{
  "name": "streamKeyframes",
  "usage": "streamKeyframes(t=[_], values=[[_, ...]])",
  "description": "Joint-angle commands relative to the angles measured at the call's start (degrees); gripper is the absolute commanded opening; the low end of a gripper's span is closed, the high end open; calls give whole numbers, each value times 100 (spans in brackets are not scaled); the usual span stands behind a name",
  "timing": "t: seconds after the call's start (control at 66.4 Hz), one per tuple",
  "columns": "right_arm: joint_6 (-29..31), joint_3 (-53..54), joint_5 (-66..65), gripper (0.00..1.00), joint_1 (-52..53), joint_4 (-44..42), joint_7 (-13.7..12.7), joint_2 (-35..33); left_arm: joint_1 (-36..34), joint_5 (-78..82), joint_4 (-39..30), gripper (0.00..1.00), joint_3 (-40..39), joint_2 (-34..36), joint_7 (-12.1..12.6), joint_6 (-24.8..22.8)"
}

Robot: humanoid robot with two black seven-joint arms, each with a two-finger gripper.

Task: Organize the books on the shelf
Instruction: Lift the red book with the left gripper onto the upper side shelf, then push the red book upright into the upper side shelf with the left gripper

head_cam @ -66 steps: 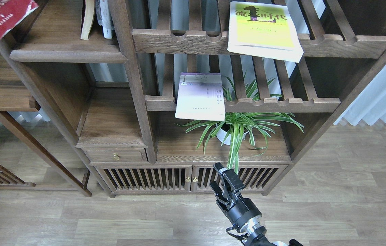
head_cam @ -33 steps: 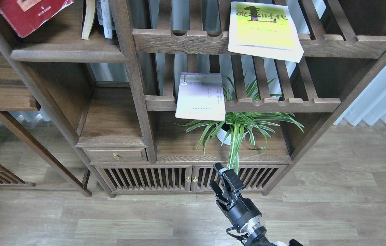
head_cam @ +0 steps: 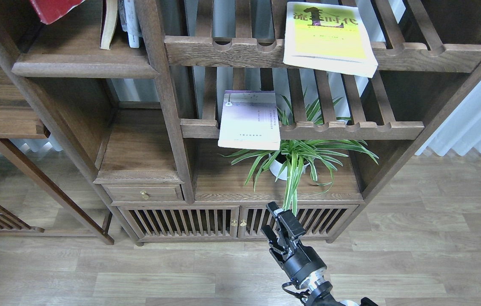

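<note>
The dark red book (head_cam: pixel 53 8) shows only as a corner at the top left edge, above the solid brown shelf (head_cam: pixel 83 64) with the moulded front edge. What holds it is out of view. The yellow-green book (head_cam: pixel 327 38) lies flat on the upper slatted rack and overhangs its front rail. The pale lavender book (head_cam: pixel 249 121) lies on the lower slatted rack, also overhanging. My right gripper (head_cam: pixel 269 219) is open and empty, low in front of the cabinet doors. My left gripper is out of view.
Two upright books (head_cam: pixel 109 23) stand at the right end of the solid shelf. A potted spider plant (head_cam: pixel 295 159) sits under the lavender book. A small drawer (head_cam: pixel 144 193) and slatted cabinet doors (head_cam: pixel 180 221) are below. Wood floor lies in front.
The red book has moved up and to the right over the solid shelf, so that only its corner still shows. The right arm and the other books have not moved.
</note>
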Motion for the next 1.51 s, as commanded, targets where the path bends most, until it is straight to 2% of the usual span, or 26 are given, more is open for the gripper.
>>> streamKeyframes(t=[0.0,0.226,0.647,0.738,1.49], values=[[0,-1,0,99,-9,0,1,0,-111,197,245,4,21,-145,-268,0],[8,-1,0,99,-9,8,1,0,-129,320,544,4,30,-295,-383,0],[26,69,0,99,-9,17,1,0,-252,356,1149,4,407,-453,-1059,0],[35,78,9,99,-9,26,1,0,-252,356,1264,4,478,-506,-1139,0],[96,86,17,99,-17,70,10,0,-595,522,1827,4,1137,-638,-1174,0]])
